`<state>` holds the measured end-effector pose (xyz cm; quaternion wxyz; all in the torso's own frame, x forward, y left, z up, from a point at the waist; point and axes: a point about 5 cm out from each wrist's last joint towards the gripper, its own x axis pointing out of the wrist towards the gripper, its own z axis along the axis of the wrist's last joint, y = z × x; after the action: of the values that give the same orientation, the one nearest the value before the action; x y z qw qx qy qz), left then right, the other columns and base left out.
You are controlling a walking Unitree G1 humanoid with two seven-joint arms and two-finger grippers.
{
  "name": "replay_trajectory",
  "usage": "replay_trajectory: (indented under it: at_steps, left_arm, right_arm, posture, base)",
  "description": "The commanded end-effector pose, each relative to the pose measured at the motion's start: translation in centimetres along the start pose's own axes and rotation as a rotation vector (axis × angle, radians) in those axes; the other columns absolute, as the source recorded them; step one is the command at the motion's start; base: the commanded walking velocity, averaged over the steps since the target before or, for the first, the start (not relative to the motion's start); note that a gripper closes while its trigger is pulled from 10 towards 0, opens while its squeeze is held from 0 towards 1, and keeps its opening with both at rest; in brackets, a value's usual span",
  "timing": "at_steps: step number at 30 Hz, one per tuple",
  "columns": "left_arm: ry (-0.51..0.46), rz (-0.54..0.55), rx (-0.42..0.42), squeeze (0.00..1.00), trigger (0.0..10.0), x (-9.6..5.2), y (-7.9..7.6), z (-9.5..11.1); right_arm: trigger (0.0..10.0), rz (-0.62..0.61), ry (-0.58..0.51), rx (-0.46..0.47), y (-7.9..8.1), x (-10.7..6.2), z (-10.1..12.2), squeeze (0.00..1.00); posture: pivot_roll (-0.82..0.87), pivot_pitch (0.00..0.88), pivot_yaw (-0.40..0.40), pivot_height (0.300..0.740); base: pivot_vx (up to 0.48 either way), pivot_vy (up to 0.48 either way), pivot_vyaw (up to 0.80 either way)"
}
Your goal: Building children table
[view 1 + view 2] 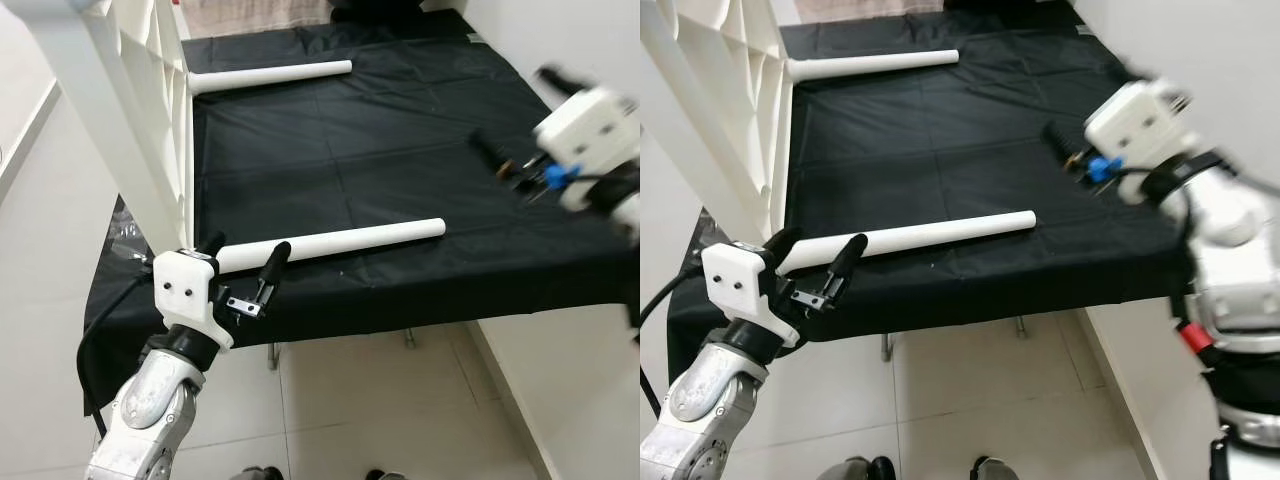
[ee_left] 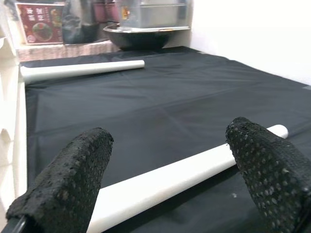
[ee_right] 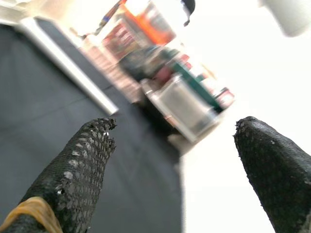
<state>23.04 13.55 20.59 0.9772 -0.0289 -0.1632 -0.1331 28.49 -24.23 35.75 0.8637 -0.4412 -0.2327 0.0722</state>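
White table leg (image 1: 330,243) lies below the left gripper's (image 1: 245,262) spread fingers (image 2: 68,182); right gripper (image 1: 1065,145) hovers, fingers apart.

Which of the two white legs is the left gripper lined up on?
The near leg, at the front edge of the black cloth. The left gripper is open with its fingers above that leg's near end. The other leg lies far back.

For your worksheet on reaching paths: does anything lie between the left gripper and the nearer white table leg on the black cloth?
Nothing visible does. The left gripper is open, its fingers above the nearer table leg.
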Motion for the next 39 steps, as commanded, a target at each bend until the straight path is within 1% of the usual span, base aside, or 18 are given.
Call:
replay_trajectory:
  at_steps: [1,4,5,7,8,9,10,11,12,13,17,20,22,25,31,37,38,39]
  left_arm:
    - [0.005,0.021,-0.027,0.00,10.0,0.2,0.3,-0.3]
    - [-0.007,0.046,-0.060,0.00,10.0,0.7,0.5,-0.2]
    - [-0.011,0.071,-0.085,0.00,10.0,0.9,0.7,-0.3]
    - [-0.014,0.089,-0.103,0.00,10.0,1.1,0.8,-0.4]
    - [-0.016,0.113,-0.127,0.00,10.0,1.3,1.0,-0.5]
    - [-0.017,0.127,-0.142,0.00,10.0,1.4,1.1,-0.6]
    - [-0.014,0.150,-0.170,0.00,10.0,1.5,1.2,-0.8]
    - [-0.014,0.150,-0.170,0.00,10.0,1.5,1.2,-0.8]
    - [-0.022,0.162,-0.204,0.00,2.9,1.5,1.4,-0.9]
    - [-0.020,0.172,-0.236,0.00,0.0,1.5,1.5,-1.0]
    - [-0.019,0.212,-0.330,0.00,0.0,1.9,1.9,-1.3]
    - [-0.026,0.214,-0.342,0.00,0.0,2.1,1.9,-1.3]
    - [-0.050,0.247,-0.424,0.00,0.0,2.8,2.2,-1.2]
    - [-0.054,0.257,-0.446,0.00,0.0,2.9,2.3,-1.2]
    - [-0.060,0.331,-0.569,0.00,0.0,3.2,3.2,-1.8]
    - [-0.083,0.375,-0.627,0.00,0.0,3.5,3.7,-2.0]
    - [-0.090,0.381,-0.632,0.00,0.0,3.6,3.8,-1.9]
    - [-0.090,0.381,-0.632,0.00,0.0,3.6,3.8,-1.9]
  right_arm:
    - [10.0,-0.080,-0.040,-0.100,-1.5,0.3,1.3,1.00]
    - [10.0,-0.223,-0.043,-0.216,-3.4,0.6,2.1,1.00]
    - [10.0,-0.247,-0.066,-0.205,-3.8,1.0,2.6,0.76]
    - [10.0,-0.258,-0.084,-0.190,-4.0,1.2,3.0,0.76]
    - [10.0,-0.235,-0.109,-0.181,-3.7,1.6,3.5,0.33]
    - [10.0,-0.216,-0.125,-0.177,-3.5,1.9,3.8,0.33]
    - [10.0,-0.156,-0.159,-0.162,-2.5,2.4,4.3,0.00]
    - [10.0,-0.156,-0.159,-0.162,-2.5,2.4,4.3,0.00]
    - [10.0,-0.100,-0.193,-0.146,-1.6,2.8,4.8,0.00]
    - [10.0,-0.060,-0.213,-0.133,-1.0,3.1,5.2,0.00]
    - [10.0,-0.054,-0.250,-0.132,-0.5,4.2,5.8,0.00]
    - [10.0,-0.064,-0.253,-0.131,-0.4,4.7,5.9,0.00]
    - [10.0,-0.080,-0.264,-0.145,-0.4,5.5,6.3,0.00]
    - [10.0,-0.079,-0.265,-0.149,-0.3,5.7,6.3,0.00]
    - [10.0,0.007,-0.263,-0.181,0.4,6.1,6.3,0.00]
    - [10.0,0.013,-0.255,-0.198,0.4,6.5,6.2,0.00]
    - [1.8,0.008,-0.254,-0.199,0.4,6.6,6.2,0.00]
    - [1.8,0.008,-0.254,-0.199,0.4,6.6,6.2,0.00]
  posture:
    - [-0.06,0.145,0.041,0.740]
    - [-0.06,0.142,0.039,0.740]
    - [-0.06,0.136,0.031,0.740]
    - [-0.06,0.136,0.030,0.740]
    - [-0.06,0.136,0.028,0.740]
    - [-0.06,0.136,0.027,0.740]
    - [-0.06,0.136,0.021,0.740]
    - [-0.06,0.136,0.021,0.740]
    - [-0.06,0.137,0.020,0.740]
    - [-0.06,0.139,0.017,0.740]
    - [-0.05,0.138,0.010,0.740]
    - [-0.05,0.138,0.010,0.740]
    - [-0.05,0.136,0.006,0.740]
    - [-0.05,0.136,0.006,0.740]
    - [-0.06,0.139,-0.001,0.740]
    - [-0.06,0.139,-0.004,0.740]
    - [-0.06,0.139,-0.004,0.740]
    - [-0.06,0.139,-0.004,0.740]
  base:
    - [0.000,0.000,0.00]
    - [0.000,0.000,0.00]
    - [0.000,0.000,0.00]
    - [0.000,0.000,0.00]
    - [0.000,0.000,0.00]
    - [0.000,0.000,0.00]
    - [0.000,0.000,0.00]
    - [0.000,0.000,0.00]
    - [0.000,0.000,0.00]
    - [0.000,0.000,0.00]
    - [0.000,0.000,0.00]
    - [0.000,0.000,0.00]
    - [0.000,0.000,0.00]
    - [0.000,0.000,0.00]
    - [0.000,0.000,0.00]
    - [0.000,0.000,0.00]
    - [0.000,0.000,0.00]
    - [0.000,0.000,0.00]
